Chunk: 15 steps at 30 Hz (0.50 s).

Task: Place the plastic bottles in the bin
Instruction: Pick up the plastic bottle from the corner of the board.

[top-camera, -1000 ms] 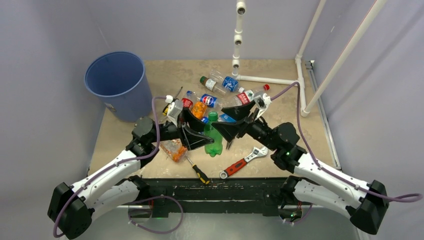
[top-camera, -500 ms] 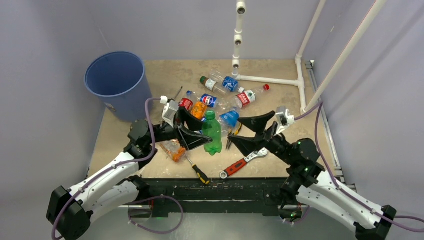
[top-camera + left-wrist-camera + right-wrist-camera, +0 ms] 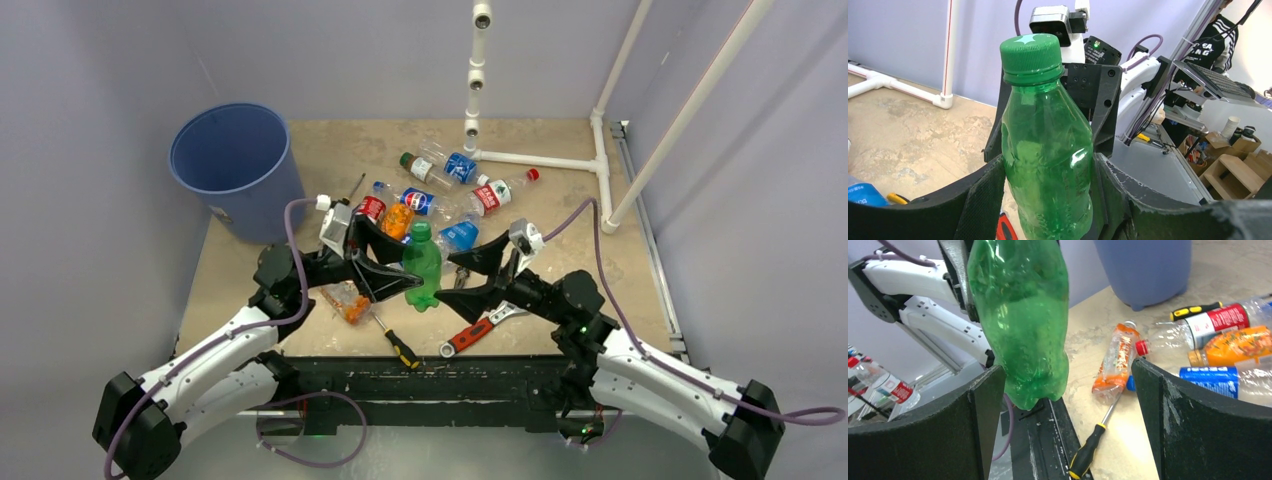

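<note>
My left gripper (image 3: pixel 404 268) (image 3: pixel 1048 200) is shut on a green plastic bottle (image 3: pixel 423 268) (image 3: pixel 1048 150) and holds it upright above the table, cap up. My right gripper (image 3: pixel 455 278) (image 3: pixel 1068 390) stands open just right of it, and the bottle's base (image 3: pixel 1023 315) hangs in front of its left finger without touching. Several other plastic bottles lie behind: three blue-labelled (image 3: pixel 458 166), two red-labelled (image 3: pixel 490 193), one orange-filled (image 3: pixel 398 220) and a crushed orange one (image 3: pixel 348 298). The blue bin (image 3: pixel 235 165) (image 3: pixel 1148 270) stands at the far left.
A red-handled wrench (image 3: pixel 478 327) and a black-and-yellow screwdriver (image 3: pixel 398 343) (image 3: pixel 1088 450) lie near the front edge. A white pipe frame (image 3: pixel 540 160) runs along the back right. Pliers lie partly hidden under the right gripper.
The right gripper left the bottle pile, swung right and near, then came back beside the green bottle, jaws still wide open. The left gripper kept its hold and shifted slightly left.
</note>
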Motion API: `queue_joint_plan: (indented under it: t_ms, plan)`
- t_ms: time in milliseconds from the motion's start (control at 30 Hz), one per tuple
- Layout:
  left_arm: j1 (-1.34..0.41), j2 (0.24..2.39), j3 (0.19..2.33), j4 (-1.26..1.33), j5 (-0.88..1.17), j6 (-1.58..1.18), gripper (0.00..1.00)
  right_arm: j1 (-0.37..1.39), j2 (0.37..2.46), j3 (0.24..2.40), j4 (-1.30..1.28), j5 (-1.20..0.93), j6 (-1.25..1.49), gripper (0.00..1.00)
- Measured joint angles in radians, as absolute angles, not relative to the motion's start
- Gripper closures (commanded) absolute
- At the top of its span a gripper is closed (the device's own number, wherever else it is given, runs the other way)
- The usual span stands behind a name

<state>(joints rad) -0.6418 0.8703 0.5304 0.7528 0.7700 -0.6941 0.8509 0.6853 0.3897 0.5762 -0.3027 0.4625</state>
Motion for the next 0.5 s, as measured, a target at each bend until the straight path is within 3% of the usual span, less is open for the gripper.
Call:
queue_joint_plan:
  t_ms: [367,500]
  plan:
    - [-0.642,0.889,0.525,0.782,0.762,-0.714,1.0,0.879,0.83,0.39,0.745,-0.385,0.499,0.02]
    - [-0.642,0.889,0.525,0.804,0.75,-0.721,1.0,0.897,0.874,0.39,0.802,-0.382,0.524,0.12]
